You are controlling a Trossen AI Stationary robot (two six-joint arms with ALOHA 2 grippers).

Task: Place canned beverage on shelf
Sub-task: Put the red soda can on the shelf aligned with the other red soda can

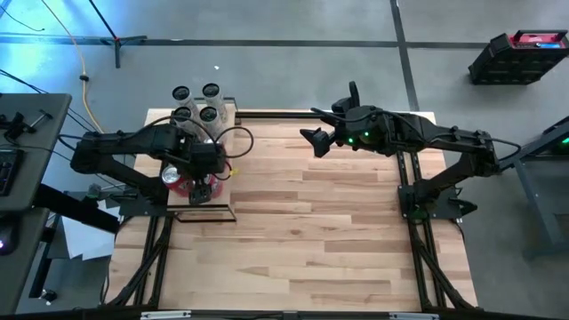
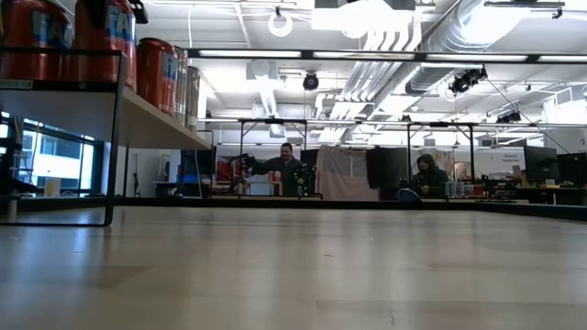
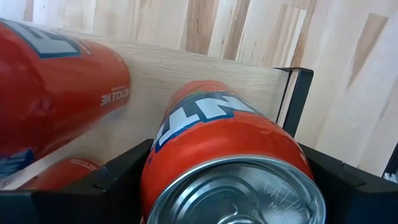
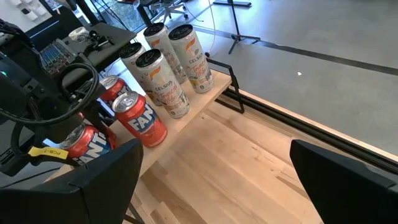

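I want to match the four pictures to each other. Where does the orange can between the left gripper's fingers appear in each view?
High view: orange can under the left gripper, over the shelf.
Low view: cannot tell it from the other orange cans at upper left.
Left wrist view: fills the lower centre, lid toward the camera.
Right wrist view: at far left, behind the black cable.
Shared landmark: the shelf's black frame.

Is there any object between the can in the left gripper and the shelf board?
Nothing visible. The left gripper holds the orange can over the shelf; another orange can is beside it, not underneath.
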